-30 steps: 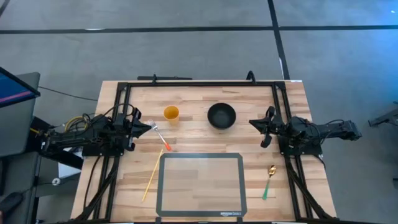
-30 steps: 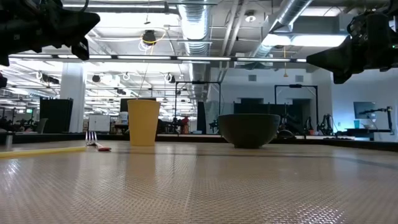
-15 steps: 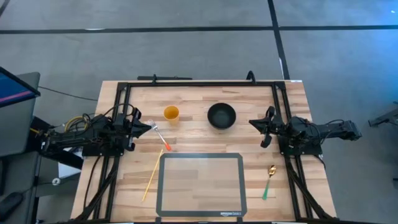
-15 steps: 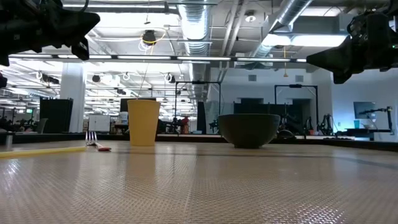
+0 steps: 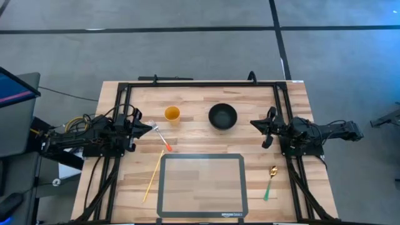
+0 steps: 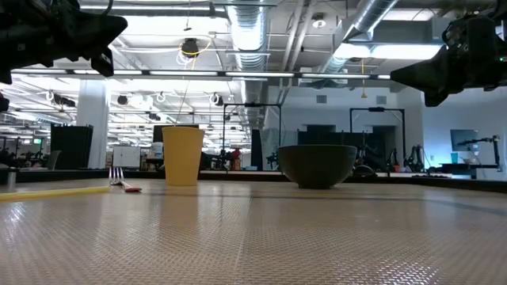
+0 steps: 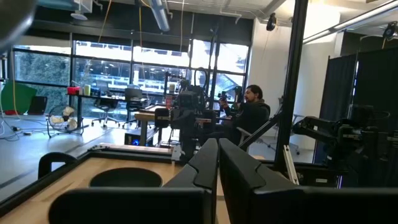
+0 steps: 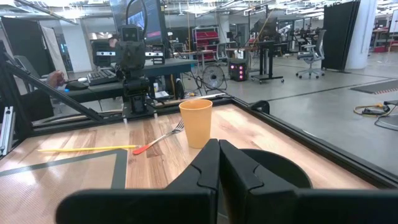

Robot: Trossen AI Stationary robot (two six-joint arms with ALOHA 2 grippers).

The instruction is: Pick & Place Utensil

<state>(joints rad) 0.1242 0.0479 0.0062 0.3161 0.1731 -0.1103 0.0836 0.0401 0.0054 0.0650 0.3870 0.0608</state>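
Note:
Seen from above, a fork with an orange handle [image 5: 161, 137] lies flat on the wood beside my left gripper [image 5: 152, 127]. A yellow stick [image 5: 153, 174] lies nearer the near edge. A gold spoon with a green handle [image 5: 270, 181] lies at the near right. An orange cup [image 5: 172, 114] and a black bowl [image 5: 222, 116] stand at mid-table. My right gripper [image 5: 253, 124] hovers right of the bowl. Both grippers are shut and hold nothing, as the wrist views show: left gripper [image 7: 218, 152], right gripper [image 8: 218, 151]. The right wrist view shows the cup [image 8: 196, 123], the fork [image 8: 158, 140] and the bowl [image 8: 273, 168].
A dark-bordered mat [image 5: 201, 185] lies at the near middle of the table. A black frame [image 5: 200, 83] runs along the far edge and both sides. A person [image 7: 249, 115] sits in the room beyond the table. Bare wood shows between bowl and mat.

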